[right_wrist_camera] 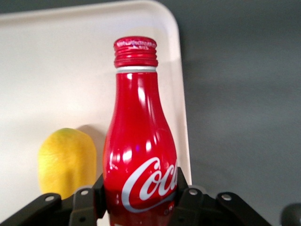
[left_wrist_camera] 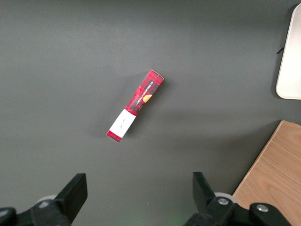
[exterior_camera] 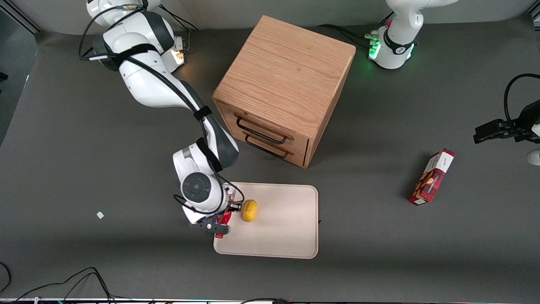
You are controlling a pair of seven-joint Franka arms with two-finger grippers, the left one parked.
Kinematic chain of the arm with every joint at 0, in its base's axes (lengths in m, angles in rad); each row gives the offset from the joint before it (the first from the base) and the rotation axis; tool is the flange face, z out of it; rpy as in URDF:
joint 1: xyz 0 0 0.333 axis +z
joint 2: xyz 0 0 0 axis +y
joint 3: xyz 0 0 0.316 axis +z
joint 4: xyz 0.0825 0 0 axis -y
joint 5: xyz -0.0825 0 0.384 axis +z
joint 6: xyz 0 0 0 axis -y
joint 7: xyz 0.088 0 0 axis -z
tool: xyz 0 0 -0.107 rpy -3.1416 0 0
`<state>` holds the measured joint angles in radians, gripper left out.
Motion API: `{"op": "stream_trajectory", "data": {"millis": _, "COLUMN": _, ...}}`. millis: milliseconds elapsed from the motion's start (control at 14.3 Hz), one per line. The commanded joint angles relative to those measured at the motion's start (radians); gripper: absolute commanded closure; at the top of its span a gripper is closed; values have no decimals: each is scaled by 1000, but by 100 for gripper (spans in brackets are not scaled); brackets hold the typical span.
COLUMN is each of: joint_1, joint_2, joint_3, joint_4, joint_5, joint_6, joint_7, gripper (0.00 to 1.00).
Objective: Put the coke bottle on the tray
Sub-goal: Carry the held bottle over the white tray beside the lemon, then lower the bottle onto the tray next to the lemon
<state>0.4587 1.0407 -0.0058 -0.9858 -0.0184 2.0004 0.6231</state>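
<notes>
A robot gripper hovers over the edge of a beige tray nearest the working arm, its fingers closed around the lower body of a red coke bottle. In the front view the arm's wrist hides most of the bottle, leaving only a sliver of red. The right wrist view shows it plainly: red cap, narrow neck, white script, black fingers pressed against both its sides, the tray under it. A yellow lemon lies on the tray just beside the bottle, nearer the tray's middle. The tray sits on a dark grey table, in front of a wooden drawer cabinet with two black handles. A red snack box lies well apart from the tray, toward the parked arm's end. The left wrist view shows this box from above, plus one tray corner.
</notes>
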Motion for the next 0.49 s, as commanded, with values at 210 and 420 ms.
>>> {"op": "stream_trajectory", "data": {"millis": 210, "joint_1": -14, "joint_2": 56, "joint_3": -16, "joint_4": 58, "joint_5": 6, "joint_6": 27, "joint_7": -134, "gripper": 100}}
{"op": "stream_trajectory", "data": {"millis": 420, "joint_1": -15, "joint_2": 68, "joint_3": -17, "joint_4": 58, "joint_5": 6, "joint_6": 57, "joint_7": -132, "gripper": 100}}
